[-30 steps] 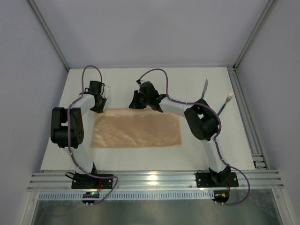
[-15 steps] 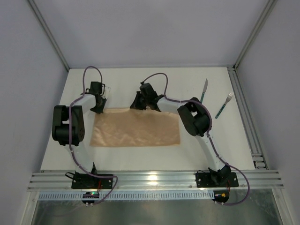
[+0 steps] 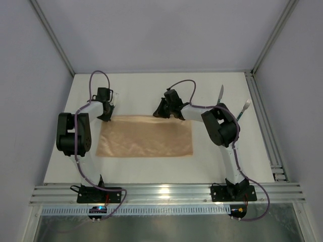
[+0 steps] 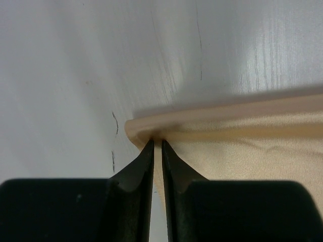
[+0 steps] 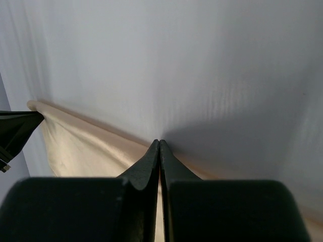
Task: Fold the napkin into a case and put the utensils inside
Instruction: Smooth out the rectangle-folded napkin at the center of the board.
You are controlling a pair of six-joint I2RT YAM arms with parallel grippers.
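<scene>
The peach-orange napkin point(image 3: 145, 137) lies folded into a wide flat rectangle mid-table. My left gripper point(image 3: 106, 117) sits at its far left corner. In the left wrist view the jaws point(image 4: 157, 142) are pinched on the rolled corner of the napkin point(image 4: 242, 141), with cloth between them. My right gripper point(image 3: 159, 114) is at the napkin's far edge, right of the middle. In the right wrist view it point(image 5: 159, 141) is shut, tips together at the fold line of the napkin point(image 5: 81, 146). The knife point(image 3: 220, 94) and fork point(image 3: 246, 106) lie at the far right, partly behind the right arm.
The white table point(image 3: 141, 91) is boxed in by grey walls and slanted frame posts. A metal rail point(image 3: 270, 146) runs along the right side and another point(image 3: 166, 191) along the near edge. My left gripper's finger point(image 5: 15, 131) shows at the right wrist view's left edge.
My right gripper has slid to the right along the napkin's far edge, its elbow swinging right with it. The left gripper has stayed at the far left corner.
</scene>
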